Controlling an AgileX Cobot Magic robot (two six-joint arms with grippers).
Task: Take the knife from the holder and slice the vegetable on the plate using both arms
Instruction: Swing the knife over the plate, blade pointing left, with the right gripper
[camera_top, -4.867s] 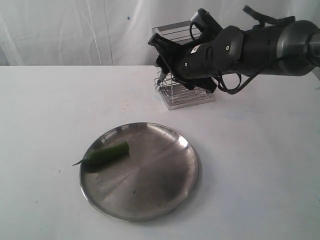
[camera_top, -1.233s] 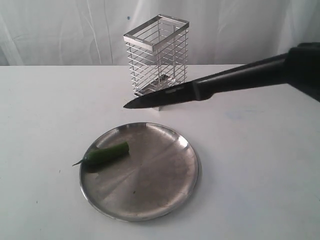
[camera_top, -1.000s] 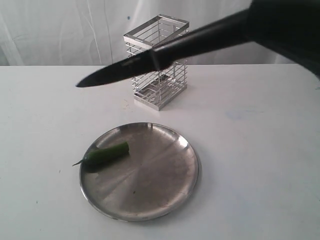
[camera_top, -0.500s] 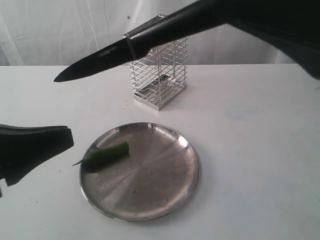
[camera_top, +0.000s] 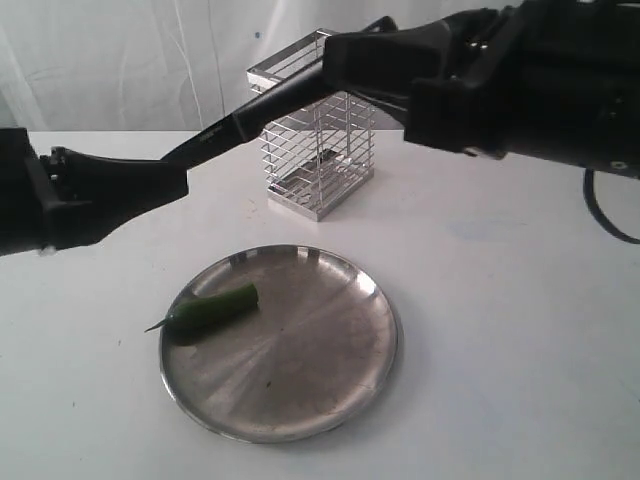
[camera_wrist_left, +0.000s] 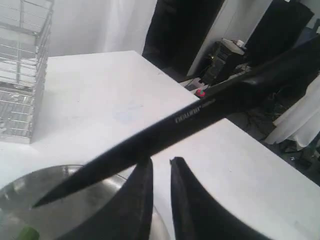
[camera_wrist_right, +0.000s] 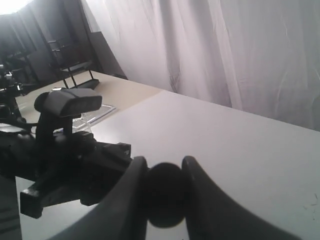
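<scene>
My right tool (camera_wrist_right: 162, 172) is clamped on the knife (camera_top: 262, 105) handle; the black butt end sits between its 2 fingers. The blade runs out over the surface (camera_top: 500, 330), above and behind the plate (camera_top: 330, 400), its tip hidden at my left tool (camera_top: 150, 185). My left tool's 2 fingers (camera_wrist_left: 137, 200) stand a narrow gap apart, holding nothing, just below the blade.

The vegetable (camera_top: 210, 308) lies on the plate's left rim, stem tip over the edge, below both tools and apart from them. The holder (camera_top: 318, 125) stands upright behind the plate, behind the knife.

The left wrist view shows printed lettering on the blade and only a green end of the vegetable at the frame edge; the exterior view shows it whole. The right wrist view shows my left arm (camera_wrist_right: 65, 150) from the front; plate not visible there.

Surface white, matte. White curtain (camera_top: 120, 60) behind; dark equipment beyond the surface edge.
</scene>
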